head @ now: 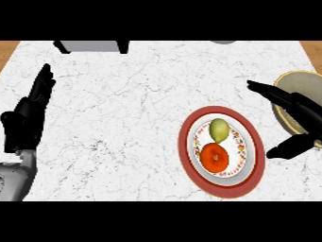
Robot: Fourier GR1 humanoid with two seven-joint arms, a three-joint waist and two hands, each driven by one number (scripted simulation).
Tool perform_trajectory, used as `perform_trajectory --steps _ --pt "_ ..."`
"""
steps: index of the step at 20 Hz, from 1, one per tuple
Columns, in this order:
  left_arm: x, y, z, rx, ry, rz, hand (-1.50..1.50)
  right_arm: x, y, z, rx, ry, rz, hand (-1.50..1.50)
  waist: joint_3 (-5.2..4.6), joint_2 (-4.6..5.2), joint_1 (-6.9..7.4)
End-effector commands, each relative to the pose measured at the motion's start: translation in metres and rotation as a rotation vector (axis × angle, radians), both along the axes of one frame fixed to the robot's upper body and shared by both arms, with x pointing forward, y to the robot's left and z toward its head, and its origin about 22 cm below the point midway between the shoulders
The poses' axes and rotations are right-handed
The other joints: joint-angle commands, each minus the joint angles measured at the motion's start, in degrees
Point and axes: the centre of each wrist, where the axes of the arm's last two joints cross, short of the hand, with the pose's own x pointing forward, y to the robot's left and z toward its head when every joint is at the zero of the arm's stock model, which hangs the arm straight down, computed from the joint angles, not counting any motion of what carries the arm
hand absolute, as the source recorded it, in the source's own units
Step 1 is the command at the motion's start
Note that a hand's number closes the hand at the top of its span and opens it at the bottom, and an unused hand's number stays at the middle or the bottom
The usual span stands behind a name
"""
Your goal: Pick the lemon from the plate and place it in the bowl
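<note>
I hold the right hand spread beside the plate, poised for the lemon; the bowl waits at the worktop's right edge.

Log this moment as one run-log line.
lemon: on plate, beside orange fruit | right hand: open, right of plate, over bowl | left hand: open, resting

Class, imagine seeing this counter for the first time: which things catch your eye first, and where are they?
The red-rimmed plate at lower right stands out, holding a yellow-green lemon above an orange fruit. The open right hand hovers just right of it, partly over a tan bowl. The left hand rests open at the left edge.
</note>
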Motion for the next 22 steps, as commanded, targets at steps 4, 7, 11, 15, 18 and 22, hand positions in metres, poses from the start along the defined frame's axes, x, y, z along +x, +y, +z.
perform_trajectory --steps 4,7,11,15,18,22 --pt "-0.004 -0.016 -0.003 -0.018 0.002 -0.007 0.0 0.002 0.057 -0.006 -0.15 0.079 0.055 -1.5 0.06 0.11 0.24" --pt "0.003 -0.006 0.008 -0.001 -0.009 -0.016 0.0 0.016 0.061 -0.007 -0.244 0.13 0.038 -1.5 0.06 0.19 0.38" --pt "-0.009 -0.006 0.0 -0.002 -0.001 -0.004 0.0 0.005 0.064 -0.017 -0.325 0.171 -0.004 -1.5 0.06 0.04 0.15" --pt "0.004 -0.005 0.002 0.0 -0.001 -0.005 0.0 0.009 0.106 -0.049 -0.39 0.186 -0.044 -1.5 0.07 0.17 0.34" --pt "-0.011 0.0 -0.007 0.003 -0.004 0.005 0.0 0.012 0.092 -0.067 -0.376 0.189 -0.047 -1.5 0.08 0.15 0.29" --pt "-0.003 0.006 -0.002 -0.003 0.008 -0.017 0.0 0.016 0.079 -0.085 -0.379 0.214 -0.044 -1.5 0.09 0.18 0.16"
